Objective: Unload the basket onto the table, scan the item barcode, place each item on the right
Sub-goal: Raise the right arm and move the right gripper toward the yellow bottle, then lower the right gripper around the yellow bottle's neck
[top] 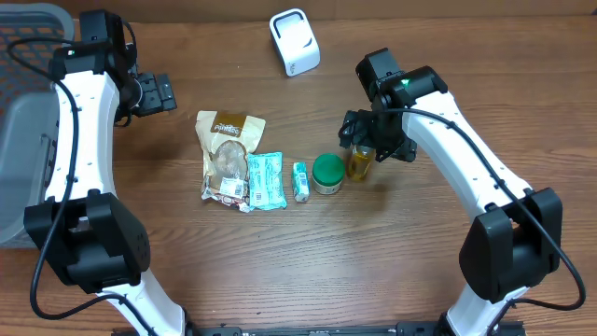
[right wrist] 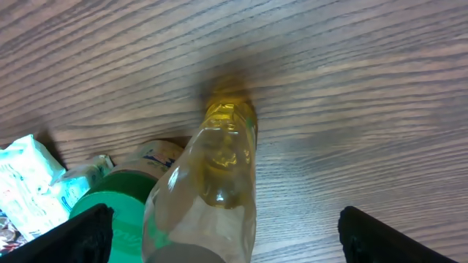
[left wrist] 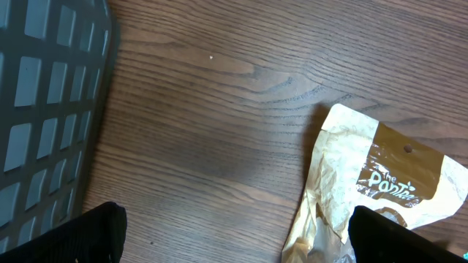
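The small clear bottle with yellow in it (right wrist: pixel 219 183) sits on the bench (top: pixel 280 261) at the right end of the row of goods, just beside the green-lidded jar (top: pixel 327 173). It stands upright. We take it for the item to scan.

Our right end effector (right wrist: pixel 223 219) hangs over it with its fingers spread, one on each side and neither touching. To grasp well, we should descend squarely, keep the finger on the jar's side clear of the jar, and close on the bottle's body, which looks slippery. No barcode shows from here, so we should expect to turn the bottle toward the white scanner (top: pixel 295 41).

Our left end effector (left wrist: pixel 238 226) is also spread and holds nothing, near the brown pouch (left wrist: pixel 380 190).
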You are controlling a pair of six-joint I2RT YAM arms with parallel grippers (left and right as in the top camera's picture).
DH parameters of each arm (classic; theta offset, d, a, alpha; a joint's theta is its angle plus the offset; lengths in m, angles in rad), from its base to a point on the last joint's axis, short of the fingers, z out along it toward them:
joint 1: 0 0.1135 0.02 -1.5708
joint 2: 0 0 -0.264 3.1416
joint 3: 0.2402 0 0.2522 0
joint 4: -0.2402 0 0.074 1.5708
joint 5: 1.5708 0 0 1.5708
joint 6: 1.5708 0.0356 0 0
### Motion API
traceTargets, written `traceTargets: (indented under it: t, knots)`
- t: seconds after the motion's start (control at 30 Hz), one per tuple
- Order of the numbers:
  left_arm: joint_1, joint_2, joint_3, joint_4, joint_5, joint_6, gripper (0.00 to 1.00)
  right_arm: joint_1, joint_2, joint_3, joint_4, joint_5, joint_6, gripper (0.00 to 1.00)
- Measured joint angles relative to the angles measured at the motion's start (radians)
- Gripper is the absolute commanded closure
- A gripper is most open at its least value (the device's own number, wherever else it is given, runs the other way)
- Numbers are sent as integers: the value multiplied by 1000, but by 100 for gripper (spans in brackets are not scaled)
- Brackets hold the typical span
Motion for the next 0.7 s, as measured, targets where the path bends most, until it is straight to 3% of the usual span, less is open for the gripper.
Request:
traceTargets:
  t: [0.43,0.67,0.7]
  knots:
    - [0,0,0,0,0,0,0,37,0,-14,11,3,5,10]
    - [0,0,0,0,0,0,0,36,0,-39,29,19,14,25]
    - [0,0,0,0,0,0,0,37,0,-39,29,24,15,32]
